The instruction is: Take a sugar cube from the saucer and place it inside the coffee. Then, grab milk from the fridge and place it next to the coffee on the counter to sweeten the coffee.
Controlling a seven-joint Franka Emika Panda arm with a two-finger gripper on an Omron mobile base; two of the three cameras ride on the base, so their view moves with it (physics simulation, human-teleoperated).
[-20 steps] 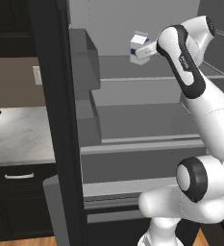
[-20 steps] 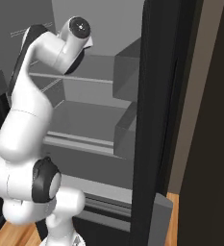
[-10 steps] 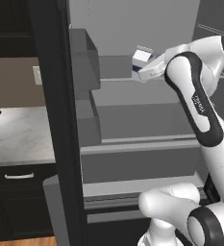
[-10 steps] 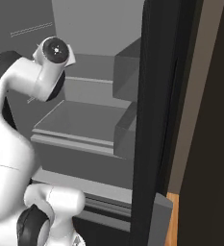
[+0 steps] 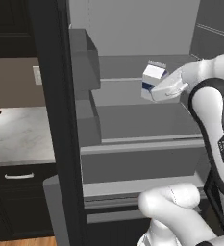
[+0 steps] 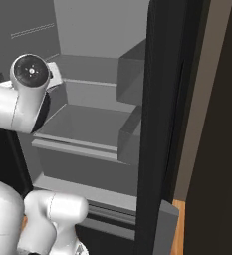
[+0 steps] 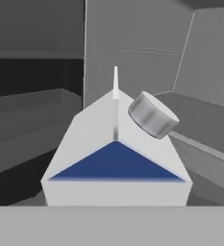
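While apparently gripping milk [image 5: 151, 81], arm [image 5: 214, 120] bent

Milk [image 7: 116, 158] was smooth matt white carton with a blue panel and brushed-metal-looking cap [image 7: 153, 114], fridge [image 5: 132, 120] interior was matt grey, its outer panels glossy black, counter [image 5: 17, 137] was polished marbled stone.

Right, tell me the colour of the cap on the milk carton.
Silver-grey cap, clearest in the hand view, on the white milk carton.
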